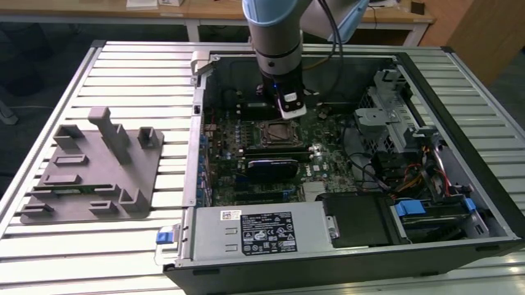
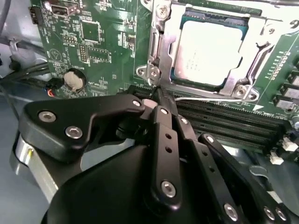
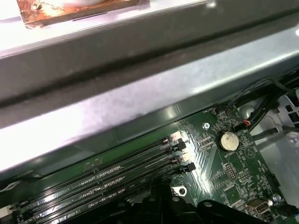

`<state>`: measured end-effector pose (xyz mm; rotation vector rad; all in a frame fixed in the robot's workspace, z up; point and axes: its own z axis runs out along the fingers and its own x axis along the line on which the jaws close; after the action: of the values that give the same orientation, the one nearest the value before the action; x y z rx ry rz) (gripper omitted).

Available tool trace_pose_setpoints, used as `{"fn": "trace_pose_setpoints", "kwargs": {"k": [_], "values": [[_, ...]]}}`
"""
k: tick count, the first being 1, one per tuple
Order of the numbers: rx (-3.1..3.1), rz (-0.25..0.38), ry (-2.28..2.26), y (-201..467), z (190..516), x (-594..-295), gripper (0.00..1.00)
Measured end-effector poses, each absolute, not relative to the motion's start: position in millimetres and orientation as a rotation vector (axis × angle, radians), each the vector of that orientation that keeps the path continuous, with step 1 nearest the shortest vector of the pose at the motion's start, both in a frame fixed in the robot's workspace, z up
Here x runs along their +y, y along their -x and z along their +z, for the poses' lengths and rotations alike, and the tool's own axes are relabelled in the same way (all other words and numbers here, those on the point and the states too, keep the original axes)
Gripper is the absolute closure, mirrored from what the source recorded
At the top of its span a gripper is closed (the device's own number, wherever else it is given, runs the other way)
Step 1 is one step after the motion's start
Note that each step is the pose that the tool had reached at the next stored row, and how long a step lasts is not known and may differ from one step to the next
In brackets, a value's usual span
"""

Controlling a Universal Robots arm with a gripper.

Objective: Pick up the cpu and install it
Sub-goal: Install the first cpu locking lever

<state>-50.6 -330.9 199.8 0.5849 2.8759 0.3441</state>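
Note:
The cpu [image 2: 208, 53] lies flat in the motherboard socket [image 2: 161, 56], its silvery top facing up inside the metal frame. In the second wrist view my gripper [image 2: 159, 93] is shut, with nothing held between its black fingers [image 2: 164, 122]. Its tips sit at the socket's edge, by the thin wire lever [image 2: 205, 99] between socket and memory slots. In the exterior view the gripper [image 1: 293, 114] hangs inside the open computer case, just above the far side of the socket [image 1: 276, 131].
Memory slots [image 2: 229, 122] run beside the socket, and a coin battery [image 2: 74, 79] sits on the board. A grey holder block [image 1: 94, 166] stands on the slatted table at the exterior view's left. The power supply [image 1: 262, 230] and drive cage [image 1: 390, 117] crowd the case.

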Motion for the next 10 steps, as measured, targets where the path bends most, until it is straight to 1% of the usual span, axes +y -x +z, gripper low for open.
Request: {"fn": "trace_pose_setpoints", "kwargs": {"k": [10], "values": [[2.872, 0.344, -0.595, 58.0, 202.1, -330.8, 0.89]]}}
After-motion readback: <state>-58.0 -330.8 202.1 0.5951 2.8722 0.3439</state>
